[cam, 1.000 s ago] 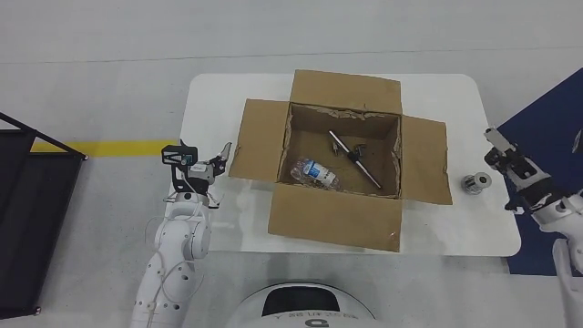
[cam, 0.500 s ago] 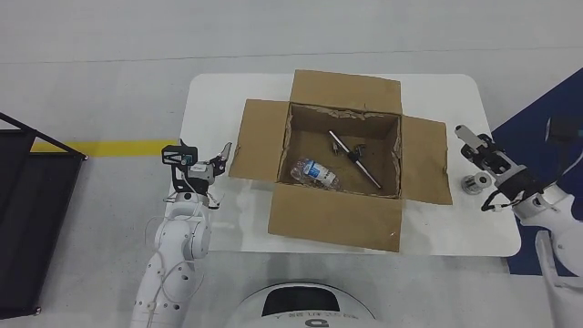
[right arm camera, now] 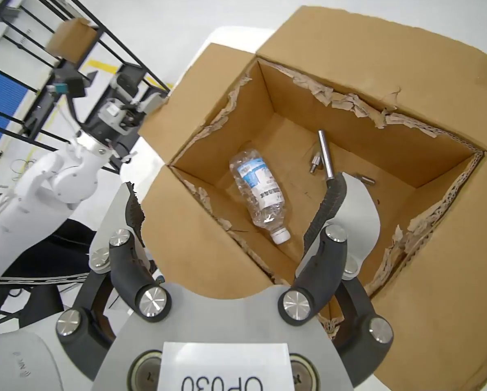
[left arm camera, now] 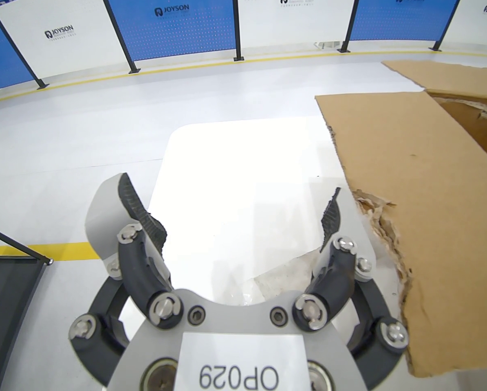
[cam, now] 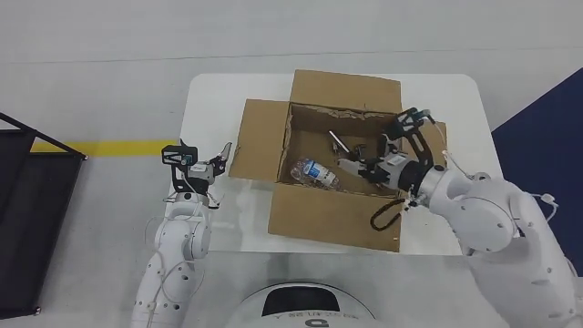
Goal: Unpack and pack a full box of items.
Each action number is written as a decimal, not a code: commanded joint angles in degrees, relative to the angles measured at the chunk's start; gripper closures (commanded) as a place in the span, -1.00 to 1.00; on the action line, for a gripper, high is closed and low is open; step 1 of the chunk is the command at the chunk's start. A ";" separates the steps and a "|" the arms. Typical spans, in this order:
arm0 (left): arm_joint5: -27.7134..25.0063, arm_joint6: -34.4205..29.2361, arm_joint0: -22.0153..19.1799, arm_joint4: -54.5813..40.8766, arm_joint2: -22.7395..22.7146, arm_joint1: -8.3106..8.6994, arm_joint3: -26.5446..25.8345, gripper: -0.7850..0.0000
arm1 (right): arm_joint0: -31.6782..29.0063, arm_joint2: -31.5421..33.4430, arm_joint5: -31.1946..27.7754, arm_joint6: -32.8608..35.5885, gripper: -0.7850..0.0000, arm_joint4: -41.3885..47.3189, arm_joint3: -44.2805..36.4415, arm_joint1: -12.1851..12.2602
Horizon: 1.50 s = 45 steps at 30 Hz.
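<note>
Right wrist view: bottle [right arm camera: 259,193], centre frame, likely light, slick, crushable; grip mid-body. Right jaws wide open, empty.

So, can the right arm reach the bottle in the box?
Probably yes: the right arm holds its jaws open above the open box, and the bottle lies uncovered, apart from the rod.

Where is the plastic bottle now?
The plastic bottle lies on its side inside the cardboard box, in the near corner on the robot's left in the top view, apart from the metal rod.
</note>
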 commanded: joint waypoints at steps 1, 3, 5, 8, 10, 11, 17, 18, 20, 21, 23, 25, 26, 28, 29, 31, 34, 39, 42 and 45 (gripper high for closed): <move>0.00 0.00 0.00 0.00 0.00 0.00 0.00 -1.00 | 5.27 -5.41 2.16 1.48 -1.00 -4.35 2.62 -0.39; 0.00 0.00 0.00 0.00 0.00 0.00 0.00 -1.00 | 5.27 -5.41 2.16 1.48 -1.00 -4.35 2.62 -0.39; 0.00 0.00 0.00 0.00 0.00 0.00 0.00 -1.00 | 5.27 -5.41 2.16 1.48 -1.00 -4.35 2.62 -0.39; 0.00 0.00 0.00 0.00 0.00 0.00 0.00 -1.00 | 5.27 -5.41 2.16 1.48 -1.00 -4.35 2.62 -0.39; 0.00 0.00 0.00 0.00 0.00 0.00 0.00 -1.00 | 5.27 -5.41 2.16 1.48 -1.00 -4.35 2.62 -0.39; 0.00 0.00 0.00 0.00 0.00 0.00 0.00 -1.00 | 5.27 -5.41 2.16 1.48 -1.00 -4.35 2.62 -0.39; 0.00 0.00 0.00 0.00 0.00 0.00 0.00 -1.00 | 5.27 -5.41 2.16 1.48 -1.00 -4.35 2.62 -0.39; 0.00 0.00 0.00 0.00 0.00 0.00 0.00 -1.00 | 5.27 -5.41 2.16 1.48 -1.00 -4.35 2.62 -0.39; 0.00 0.00 0.00 0.00 0.00 0.00 0.00 -1.00 | 5.27 -5.41 2.16 1.48 -1.00 -4.35 2.62 -0.39; 0.00 0.00 0.00 0.00 0.00 0.00 0.00 -1.00 | 5.27 -5.41 2.16 1.48 -1.00 -4.35 2.62 -0.39; 0.00 0.00 0.00 0.00 0.00 0.00 0.00 -1.00 | 5.27 -5.41 2.16 1.48 -1.00 -4.35 2.62 -0.39; 0.00 0.00 0.00 0.00 0.00 0.00 0.00 -1.00 | 4.92 -5.68 1.95 0.99 -1.00 -4.30 3.10 -0.42; 0.00 0.00 0.00 0.00 0.00 0.00 0.00 -1.00 | 4.76 -5.94 1.91 0.78 -1.00 -4.61 3.44 -0.44; 0.00 0.00 0.00 0.00 0.00 0.00 0.00 -1.00 | 4.72 -6.49 3.34 1.00 -1.00 -5.49 4.46 -0.52; 0.00 0.00 0.00 0.00 0.00 0.00 0.00 -1.00 | 5.00 -6.95 4.22 1.34 -1.00 -5.46 4.89 -0.61; 0.00 0.00 0.00 0.00 0.00 0.00 0.00 -1.00 | 5.70 -8.27 5.11 2.31 -1.00 -5.78 5.98 -0.78; 0.00 0.00 0.00 0.00 0.00 0.00 0.00 -1.00 | 7.64 -11.62 5.04 6.24 -1.00 -10.28 7.95 -0.91; 0.00 0.00 0.00 0.00 0.00 0.00 0.00 -1.00 | 11.23 -17.17 7.42 8.20 -1.00 -14.80 10.89 -1.77; 0.00 0.00 0.00 0.00 0.00 0.00 0.00 -1.00 | 12.82 -18.77 8.18 8.66 -1.00 -14.60 12.45 -2.25; 0.00 0.00 0.00 0.00 0.00 0.00 0.00 -1.00 | 14.31 -20.10 8.44 9.44 -1.00 -14.90 13.60 -2.63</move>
